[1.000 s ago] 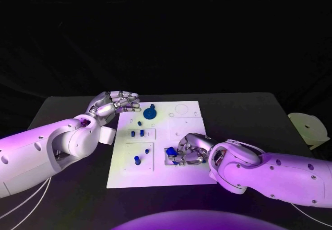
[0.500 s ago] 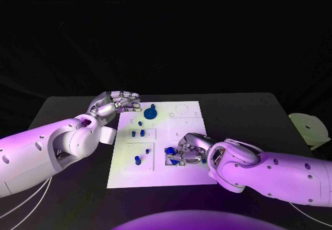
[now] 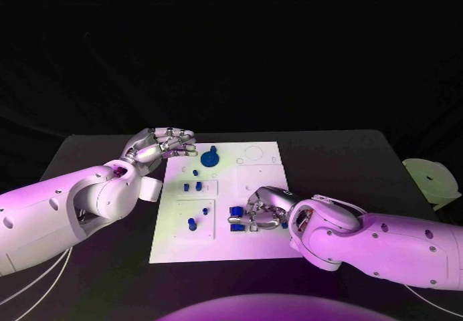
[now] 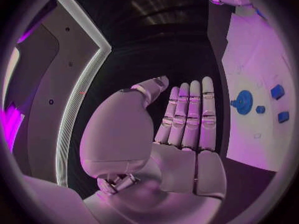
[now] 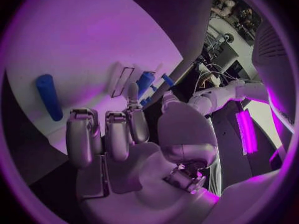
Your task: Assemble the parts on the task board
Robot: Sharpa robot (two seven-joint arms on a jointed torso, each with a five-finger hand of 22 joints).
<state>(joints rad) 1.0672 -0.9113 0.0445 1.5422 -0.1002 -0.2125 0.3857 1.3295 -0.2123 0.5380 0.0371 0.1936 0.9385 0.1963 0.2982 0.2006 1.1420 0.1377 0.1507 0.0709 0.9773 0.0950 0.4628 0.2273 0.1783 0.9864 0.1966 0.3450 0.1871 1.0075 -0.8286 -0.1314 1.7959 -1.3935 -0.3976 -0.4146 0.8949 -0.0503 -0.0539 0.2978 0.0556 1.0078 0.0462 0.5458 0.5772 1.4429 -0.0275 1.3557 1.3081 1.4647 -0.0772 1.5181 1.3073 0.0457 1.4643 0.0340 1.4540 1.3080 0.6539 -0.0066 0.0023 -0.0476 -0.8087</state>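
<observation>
Working near to far, as I read it from my station:
Right hand [image 3: 259, 212]: it hovers over the near right part of the board [image 3: 255, 247]; the fingers [image 5: 118, 129] curl well above the white surface by a small blue block [image 3: 237, 214]. I cannot tell whether they pinch that block or only hover beside it.
Blue peg [image 5: 49, 97]: in the right wrist view it lies flat on the board, apart from the fingers.
Handling: I judge these parts light, stiff plastic, smooth enough to slip, not fragile. I would take the block by its two flat sides and the peg across its middle.
Mid board: more small blue parts [image 3: 192, 223] lie or stand left of the right hand.
Far board: a blue disc [image 3: 211, 159] sits near the far edge.
Left hand [image 3: 159, 144]: it hovers at the board's far left corner over the counter [image 3: 338, 160], fingers [image 4: 190, 114] straight and pressed together, holding nothing.
</observation>
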